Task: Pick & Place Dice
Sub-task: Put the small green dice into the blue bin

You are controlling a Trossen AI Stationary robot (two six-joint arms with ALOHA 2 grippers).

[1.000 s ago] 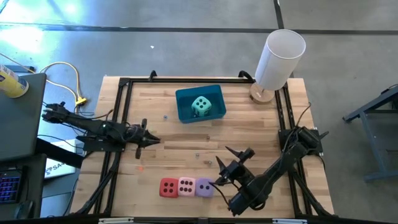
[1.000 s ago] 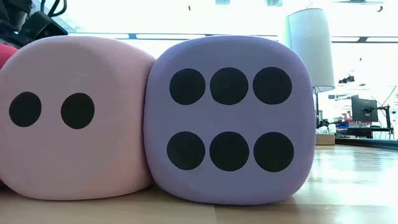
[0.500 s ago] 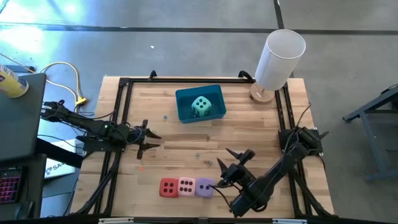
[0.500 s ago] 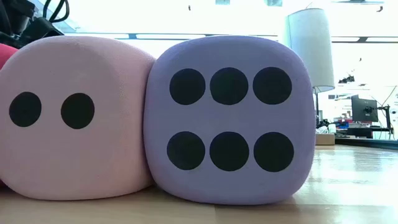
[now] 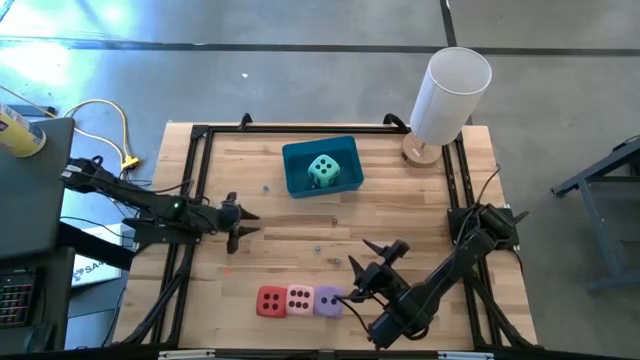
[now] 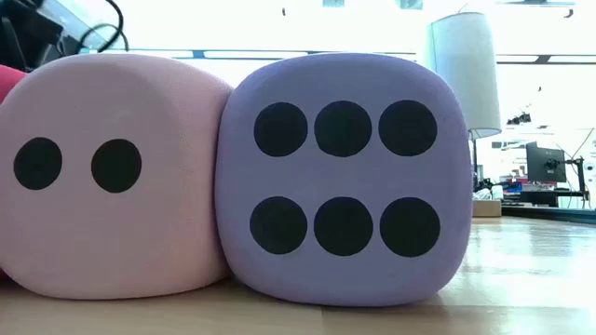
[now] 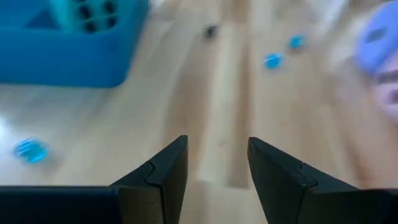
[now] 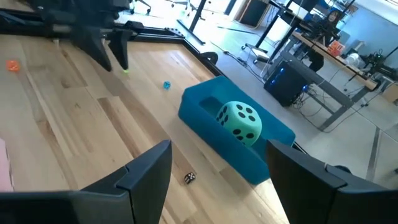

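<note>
Teal die (image 5: 322,171) sits in the bin (image 5: 297,179); red (image 5: 270,300), pink (image 5: 299,299) and purple (image 5: 328,300) dice touch in a row on the bench (image 5: 400,215) — both claws, left (image 5: 240,214) and right (image 5: 362,264), released and empty — a pick risks dragging the neighbouring die.

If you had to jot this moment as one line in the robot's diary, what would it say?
teal die: in blue bin | red, pink, purple dice: row on table | left claw: open, empty | right claw: open, beside purple die

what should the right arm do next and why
Probably lower the open right gripper onto the purple die just beside it. The teal die already sits in the blue bin, and three dice are left in a row.
</note>
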